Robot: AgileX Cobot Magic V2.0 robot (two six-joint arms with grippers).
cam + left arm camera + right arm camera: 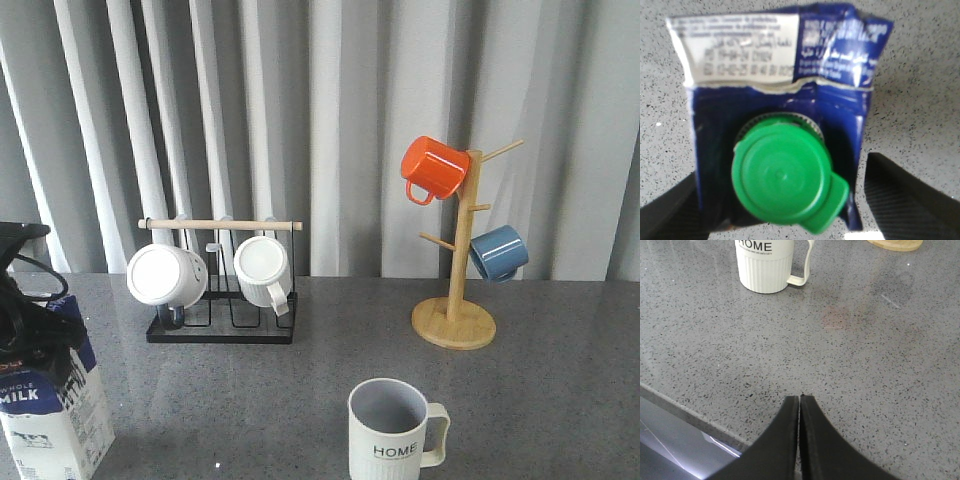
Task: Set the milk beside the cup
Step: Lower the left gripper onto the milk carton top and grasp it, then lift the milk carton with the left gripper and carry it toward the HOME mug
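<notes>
The left gripper [782, 200] hangs over the milk [777, 115], its fingers [905, 195] spread either side of the green cap [787, 182], not clamped. The right gripper [800, 405] has its fingers pressed together, holding nothing. The milk stands at the table's [300, 390] near left; the cup [393, 432] sits well apart, near centre.

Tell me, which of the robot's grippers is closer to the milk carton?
Left. The left gripper sits right over the milk carton, one finger on each side of its green-capped top. The right gripper is shut above bare table, short of the cup, with no carton in its view.
</notes>
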